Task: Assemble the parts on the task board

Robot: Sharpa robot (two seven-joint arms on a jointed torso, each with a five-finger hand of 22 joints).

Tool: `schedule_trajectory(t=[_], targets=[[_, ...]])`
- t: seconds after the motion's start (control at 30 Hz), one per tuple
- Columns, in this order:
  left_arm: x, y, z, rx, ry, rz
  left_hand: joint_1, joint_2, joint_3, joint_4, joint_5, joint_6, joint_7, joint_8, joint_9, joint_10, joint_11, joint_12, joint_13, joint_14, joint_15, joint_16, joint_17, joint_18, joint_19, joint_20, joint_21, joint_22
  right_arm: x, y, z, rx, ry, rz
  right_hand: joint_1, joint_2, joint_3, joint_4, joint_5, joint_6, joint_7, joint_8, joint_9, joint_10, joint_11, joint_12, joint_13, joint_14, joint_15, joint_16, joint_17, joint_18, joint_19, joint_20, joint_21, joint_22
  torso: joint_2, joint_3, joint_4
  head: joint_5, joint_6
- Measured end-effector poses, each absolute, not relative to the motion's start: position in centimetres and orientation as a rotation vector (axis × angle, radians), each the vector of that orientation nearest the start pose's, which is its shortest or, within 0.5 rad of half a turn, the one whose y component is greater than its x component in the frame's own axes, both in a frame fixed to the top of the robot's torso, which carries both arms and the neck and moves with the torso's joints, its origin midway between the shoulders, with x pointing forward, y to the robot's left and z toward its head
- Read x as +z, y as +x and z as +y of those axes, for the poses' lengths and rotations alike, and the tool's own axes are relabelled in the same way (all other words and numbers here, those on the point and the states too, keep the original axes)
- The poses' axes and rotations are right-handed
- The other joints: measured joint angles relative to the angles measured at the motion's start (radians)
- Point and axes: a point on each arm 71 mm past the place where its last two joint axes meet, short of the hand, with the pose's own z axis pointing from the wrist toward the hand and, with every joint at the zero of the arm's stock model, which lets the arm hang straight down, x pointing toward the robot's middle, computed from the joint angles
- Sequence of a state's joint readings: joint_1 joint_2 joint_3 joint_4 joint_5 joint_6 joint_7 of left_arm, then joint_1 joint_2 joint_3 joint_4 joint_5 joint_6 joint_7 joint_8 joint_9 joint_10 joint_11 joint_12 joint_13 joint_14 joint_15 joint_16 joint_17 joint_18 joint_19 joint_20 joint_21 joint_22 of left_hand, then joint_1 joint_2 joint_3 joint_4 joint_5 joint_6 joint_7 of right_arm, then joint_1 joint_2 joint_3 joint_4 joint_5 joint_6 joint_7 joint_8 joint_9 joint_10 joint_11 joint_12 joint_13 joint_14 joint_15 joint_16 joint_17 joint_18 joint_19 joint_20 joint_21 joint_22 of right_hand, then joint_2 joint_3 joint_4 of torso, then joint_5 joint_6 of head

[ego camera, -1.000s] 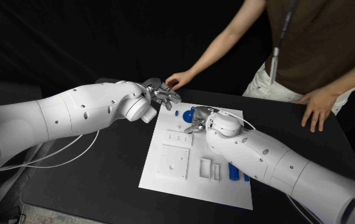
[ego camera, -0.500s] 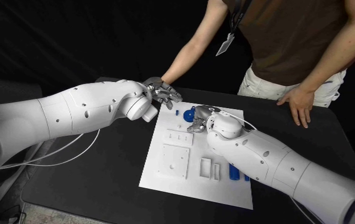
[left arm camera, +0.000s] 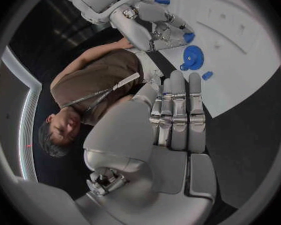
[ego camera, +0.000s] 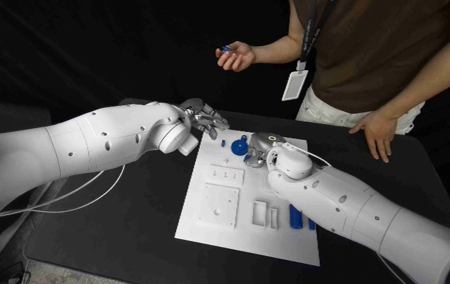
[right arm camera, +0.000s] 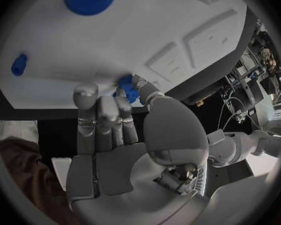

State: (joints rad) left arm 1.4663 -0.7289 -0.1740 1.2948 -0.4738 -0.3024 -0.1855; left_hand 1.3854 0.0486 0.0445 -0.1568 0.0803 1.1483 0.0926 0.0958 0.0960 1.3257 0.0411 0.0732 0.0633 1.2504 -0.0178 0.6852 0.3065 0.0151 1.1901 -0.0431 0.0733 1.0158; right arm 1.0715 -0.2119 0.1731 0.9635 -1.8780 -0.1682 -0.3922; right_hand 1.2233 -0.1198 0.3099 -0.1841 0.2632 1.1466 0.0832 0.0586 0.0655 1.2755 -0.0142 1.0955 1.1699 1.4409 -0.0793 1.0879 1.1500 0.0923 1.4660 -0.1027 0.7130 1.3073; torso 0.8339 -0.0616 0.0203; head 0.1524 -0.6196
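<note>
- Head view, far left: the left arm [ego camera: 103, 142] comes in over the black table [ego camera: 122, 232], and its left hand [ego camera: 205, 119] hovers just off the far left corner of the task board [ego camera: 225, 232]. In the left wrist view its fingers [left arm camera: 178, 110] lie straight and side by side, the thumb beside them, with nothing between them.
- Middle: the white task board lies flat on the table. A blue gear-like part [ego camera: 240, 147] sits near the board's far edge, with a small blue peg [ego camera: 223, 144] just left of it. Nearer, the board carries white raised blocks [ego camera: 221, 207], and a blue cylinder [ego camera: 296, 217] lies toward its right side.
- Right of middle: the right hand [ego camera: 258, 156] is down on the board just beside the gear-like part. In the right wrist view its thumb and a fingertip [right arm camera: 123, 97] pinch a small blue piece [right arm camera: 128, 90] close against the white surface.
- Right, behind the table: a person holds up one hand [ego camera: 237, 55] with a small blue part [ego camera: 226, 49] at the fingertips, well above the board; the other hand [ego camera: 375, 131] rests on the table's far right edge.
</note>
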Motion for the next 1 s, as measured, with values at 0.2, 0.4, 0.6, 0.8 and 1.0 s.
schedule_trajectory(t=[0.2,0.4,0.6,0.8,1.0], targets=[[-12.5,55.6,23.0,-0.857,-0.784,1.771,0.000,0.000,0.003,0.003,0.000,-0.003,0.003,0.000,0.000,0.000,0.000,0.000,0.000,0.000,0.000,0.000,0.000,0.000,0.000,0.000,0.000,-0.003,-22.0,54.8,-4.0,0.345,-0.245,1.656,0.003,0.003,0.058,-0.058,0.043,-0.031,0.010,-0.001,-0.001,-0.018,0.007,-0.005,-0.007,-0.009,0.010,-0.006,-0.005,0.000,0.001,0.007,-0.014,0.000,0.001,-0.0006,-0.0005,-0.002,0.001],[-12.5,55.6,23.1,-0.856,-0.788,1.770,0.000,0.000,0.003,0.003,0.000,-0.004,0.004,0.000,0.000,0.000,0.000,0.000,0.000,0.000,0.000,0.000,0.000,0.000,0.000,0.000,0.000,-0.003,-22.3,54.8,-4.6,0.352,-0.283,1.654,0.003,0.003,0.066,-0.081,0.047,-0.066,0.016,-0.001,-0.002,-0.039,0.007,-0.019,-0.024,-0.020,0.012,-0.006,-0.008,0.000,0.001,0.007,-0.033,0.000,0.001,-0.0013,-0.0012,-0.004,-0.002],[-12.6,55.6,23.1,-0.857,-0.790,1.770,0.000,0.000,0.003,0.003,0.000,-0.004,0.004,0.000,0.000,0.000,0.000,0.000,0.000,0.000,0.000,0.000,0.000,0.000,0.000,0.000,0.000,-0.005,-22.4,54.8,-4.7,0.361,-0.316,1.659,0.006,0.006,0.002,-0.069,0.055,-0.101,0.016,-0.001,-0.003,-0.060,0.009,-0.023,-0.043,-0.032,0.015,-0.012,-0.011,0.000,0.000,0.007,-0.050,0.001,0.002,-0.0017,-0.0016,-0.006,-0.002],[-12.6,55.5,23.1,-0.859,-0.791,1.772,0.000,0.000,0.002,0.003,0.000,-0.004,0.004,0.000,0.000,0.000,0.000,0.000,0.000,0.000,0.000,0.000,0.000,0.000,0.000,0.000,0.000,-0.005,-22.4,54.8,-4.8,0.369,-0.340,1.665,0.013,0.013,-0.024,-0.067,0.059,-0.113,0.020,-0.001,-0.005,-0.070,0.012,-0.023,-0.052,-0.039,0.015,-0.012,-0.012,0.000,0.001,0.014,-0.062,0.001,0.002,-0.0027,-0.0004,-0.008,-0.003],[-12.6,55.5,23.1,-0.858,-0.794,1.772,0.000,0.000,0.003,0.008,0.000,-0.004,0.004,0.000,0.000,0.000,0.000,0.000,0.000,0.000,0.000,0.000,0.000,0.000,0.000,0.000,0.000,-0.007,-22.4,54.9,-5.0,0.378,-0.353,1.666,0.013,0.013,-0.024,-0.067,0.059,-0.114,0.021,-0.003,-0.005,-0.070,0.013,-0.023,-0.053,-0.039,0.015,-0.012,-0.012,-0.001,0.001,0.014,-0.064,0.001,0.003,-0.0033,0.0000,-0.009,-0.002]])
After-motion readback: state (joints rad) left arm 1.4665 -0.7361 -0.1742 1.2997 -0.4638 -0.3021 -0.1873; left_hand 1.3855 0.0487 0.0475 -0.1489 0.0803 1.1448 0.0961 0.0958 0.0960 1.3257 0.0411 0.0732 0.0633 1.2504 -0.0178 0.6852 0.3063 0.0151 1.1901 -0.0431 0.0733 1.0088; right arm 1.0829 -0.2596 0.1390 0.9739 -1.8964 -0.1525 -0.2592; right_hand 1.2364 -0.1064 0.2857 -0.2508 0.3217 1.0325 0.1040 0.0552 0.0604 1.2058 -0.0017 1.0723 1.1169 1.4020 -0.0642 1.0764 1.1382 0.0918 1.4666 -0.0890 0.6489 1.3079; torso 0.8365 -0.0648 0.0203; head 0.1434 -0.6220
